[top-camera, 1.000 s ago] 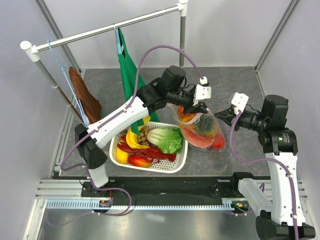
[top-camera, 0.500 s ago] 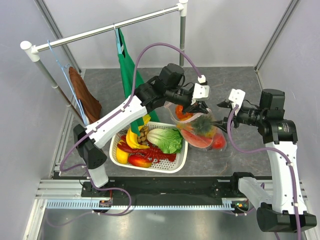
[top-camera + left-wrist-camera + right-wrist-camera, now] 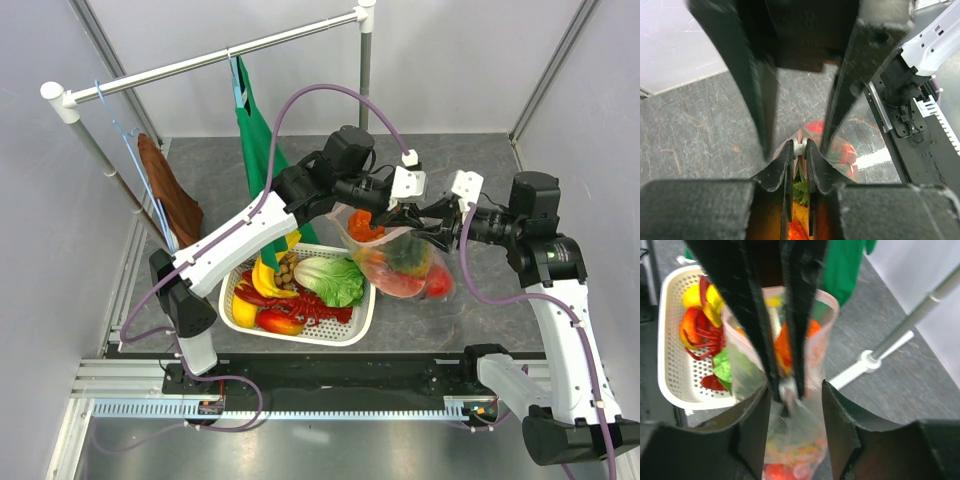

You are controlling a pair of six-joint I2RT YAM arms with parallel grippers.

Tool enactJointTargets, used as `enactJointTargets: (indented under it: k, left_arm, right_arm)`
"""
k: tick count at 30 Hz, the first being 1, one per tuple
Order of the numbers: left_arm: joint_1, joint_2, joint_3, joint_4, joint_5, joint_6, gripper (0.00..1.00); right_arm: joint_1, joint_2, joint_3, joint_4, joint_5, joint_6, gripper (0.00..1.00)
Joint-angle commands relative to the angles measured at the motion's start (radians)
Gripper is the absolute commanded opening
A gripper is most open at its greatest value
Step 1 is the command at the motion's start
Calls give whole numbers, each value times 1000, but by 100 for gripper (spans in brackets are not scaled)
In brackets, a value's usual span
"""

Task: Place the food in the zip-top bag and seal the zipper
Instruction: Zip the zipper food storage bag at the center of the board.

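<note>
The clear zip-top bag (image 3: 405, 262) hangs just right of the basket, with a red pepper (image 3: 400, 285) and other food inside. My left gripper (image 3: 393, 215) is shut on the bag's mouth edge; the left wrist view shows its tips (image 3: 800, 147) pinching the strip. The pink zipper (image 3: 832, 302) rims the open mouth. My right gripper (image 3: 427, 226) is open, and its jaws (image 3: 795, 390) straddle the same edge and the left fingertips without touching. Lettuce (image 3: 333, 278) and bananas (image 3: 268, 280) lie in the basket.
The white perforated basket (image 3: 360, 325) sits left of the bag with more toy food. A clothes rail (image 3: 210, 60) crosses the back, with a green cloth (image 3: 255, 130) and a brown cloth (image 3: 170, 195). Its upright pole (image 3: 365, 70) stands behind the bag.
The right gripper has opened and moved left, up to the bag's mouth beside the left gripper. The left gripper has kept its pinch, and the bag shifted slightly.
</note>
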Motion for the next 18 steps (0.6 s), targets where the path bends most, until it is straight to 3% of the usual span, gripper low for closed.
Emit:
enactJointTargets:
  k: [1,8,9,10,12,14,18]
  left_arm:
    - [-6,6,77,31,43,-31,2]
    - [-5,-14,54,31,38,-17,2]
    - [-5,-15,49,31,37,-14,2]
    - [-5,-20,46,31,35,-8,2]
    - [-5,-21,43,32,40,-8,2]
    - [-5,-23,45,31,46,-8,2]
    - [-3,-34,40,31,51,-5,2]
  right_arm:
    - [62,-1,-23,65,25,35,48]
    - [76,-9,-35,59,80,27,8]
    - [77,-9,-32,53,85,25,7]
    - [77,-7,-27,42,94,12,7]
    - [76,-6,-18,21,100,4,17]
    - [77,-4,-17,10,102,-11,37]
    - [77,-13,-29,13,126,-10,42]
